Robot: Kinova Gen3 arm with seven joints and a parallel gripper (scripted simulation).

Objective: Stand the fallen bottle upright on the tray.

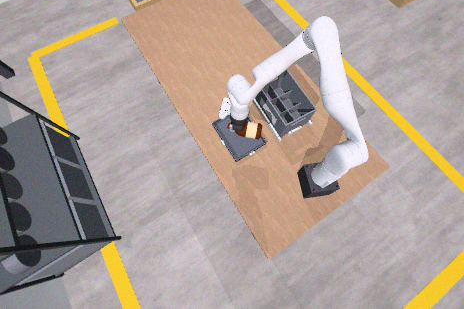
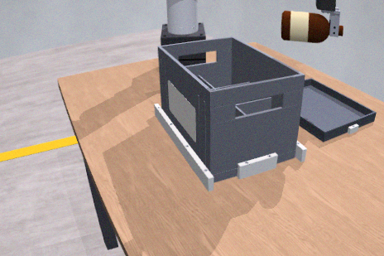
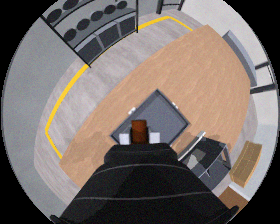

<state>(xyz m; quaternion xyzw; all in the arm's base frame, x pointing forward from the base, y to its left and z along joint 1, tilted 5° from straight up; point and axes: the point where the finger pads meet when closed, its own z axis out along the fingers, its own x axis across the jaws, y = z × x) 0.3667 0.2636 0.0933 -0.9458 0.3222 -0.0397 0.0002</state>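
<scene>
While the gripper point(image 2: 335, 26) clamps the bottle point(image 2: 305, 26) by its neck, it hangs horizontal, high over the tray point(image 2: 359, 107), at 3 o'clock of the crate point(image 2: 252, 130). I reckon pickup's done; tilting upright, lowering and release remain

A dark grey crate point(image 2: 248, 130) is seen at the centre of a wooden table point(image 2: 136, 180), held in by white brackets point(image 2: 184, 147) along its base. At three o'clock from the crate, a shallow dark tray point(image 2: 343, 122) is laid flat on the table. At one o'clock, high above the tray, a brown bottle point(image 2: 308, 26) with a cream label is held horizontally at its neck by the gripper point(image 2: 336, 24). At twelve o'clock, the arm's base point(image 2: 199, 35) is seen behind the crate.
</scene>
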